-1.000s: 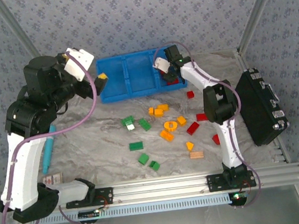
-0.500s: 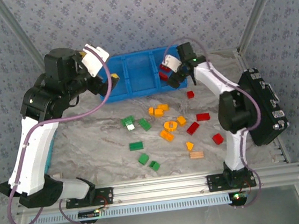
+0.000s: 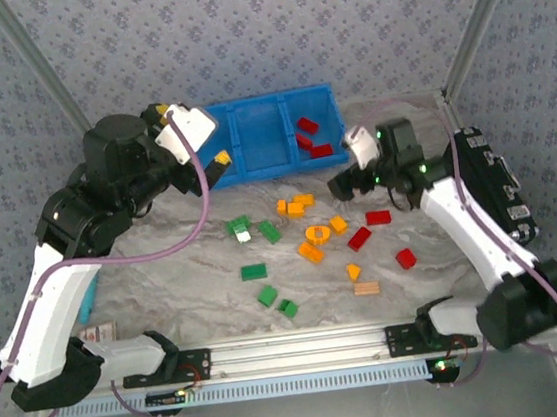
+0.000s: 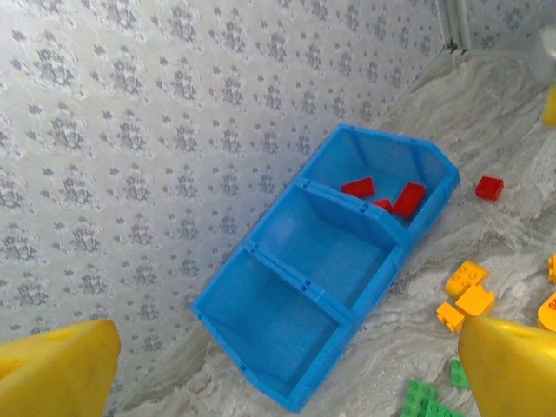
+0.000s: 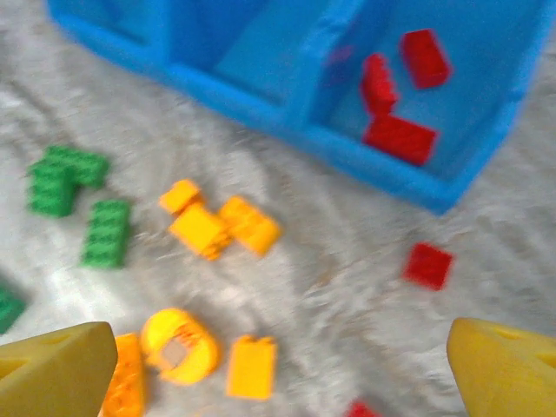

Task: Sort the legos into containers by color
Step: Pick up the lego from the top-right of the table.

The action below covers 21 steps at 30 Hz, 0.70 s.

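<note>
Top external, glossy blue three-cell bin (image 3: pixel 262 130) (studded red bricks (image 3: pixel 307 125) inside), left gripper (image 3: pixel 215 166), right gripper (image 3: pixel 344 183) both wide, empty.

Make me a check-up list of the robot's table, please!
Surface: wrinkled marbled grey sheet.
Job's things: blue bin, three red legos in its right compartment, other two empty; green legos, orange legos and more red legos loose on the sheet.
Clutter: tan striped block, teal pen, black case.
Grippers: left gripper open, empty; right gripper open, empty.
Cables: lilac cable looping along the left arm.
Surroundings: patterned walls, metal rail.
</note>
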Available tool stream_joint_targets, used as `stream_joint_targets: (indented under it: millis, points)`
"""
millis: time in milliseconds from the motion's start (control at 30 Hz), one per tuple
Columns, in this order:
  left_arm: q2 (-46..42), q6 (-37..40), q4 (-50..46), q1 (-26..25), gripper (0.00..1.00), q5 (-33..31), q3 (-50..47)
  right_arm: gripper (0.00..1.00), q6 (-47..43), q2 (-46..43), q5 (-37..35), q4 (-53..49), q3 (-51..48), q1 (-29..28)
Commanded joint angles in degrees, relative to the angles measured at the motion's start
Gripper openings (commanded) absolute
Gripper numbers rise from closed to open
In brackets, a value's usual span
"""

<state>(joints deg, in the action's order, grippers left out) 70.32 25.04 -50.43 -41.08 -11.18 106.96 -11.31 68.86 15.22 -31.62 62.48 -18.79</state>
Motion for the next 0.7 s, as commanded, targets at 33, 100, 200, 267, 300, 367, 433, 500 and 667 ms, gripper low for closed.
stream_joint_targets:
  millis: [33, 100, 200, 267, 300, 367, 433, 500, 667]
  points:
    - [-2.5, 0.4, 3.4, -1.2, 1.00, 1.0, 0.0, 0.99, 4.1, -12.7, 6.0, -7.8, -5.1, -3.7]
    - [-3.1, -0.3, 3.8, -1.5, 1.00, 1.9, -0.3, 0.99, 10.0, -19.5, 1.7, -6.6, -8.6, -3.7]
    - [-4.6, -1.5, 4.8, -1.5, 1.00, 3.5, -1.4, 0.99, 17.1, -28.9, -9.8, -3.2, -13.9, -3.8]
    - [-5.5, -2.2, 5.5, -1.5, 1.00, 4.0, -2.3, 0.99, 20.4, -35.0, -15.6, -0.7, -18.1, -4.1]
    - [-6.0, -2.5, 5.6, -1.5, 1.00, 4.2, -2.7, 0.99, 21.8, -37.4, -18.2, -0.1, -19.8, -4.1]
    - [-6.7, -3.3, 5.7, -1.5, 1.00, 4.4, -3.2, 0.99, 24.0, -38.9, -20.1, -2.3, -20.2, -4.1]
    - [-7.5, -4.0, 5.6, -1.5, 1.00, 4.7, -3.7, 0.99, 24.8, -36.9, -22.2, -6.7, -17.2, -4.2]
    - [-8.1, -4.6, 5.9, -1.6, 1.00, 5.1, -4.4, 0.99, 29.7, -33.8, -25.4, -10.1, -15.6, -4.2]
    - [-9.3, -4.8, 7.3, -1.6, 1.00, 5.2, -6.9, 0.99, 37.8, -28.1, -27.0, -1.5, -20.9, -4.0]
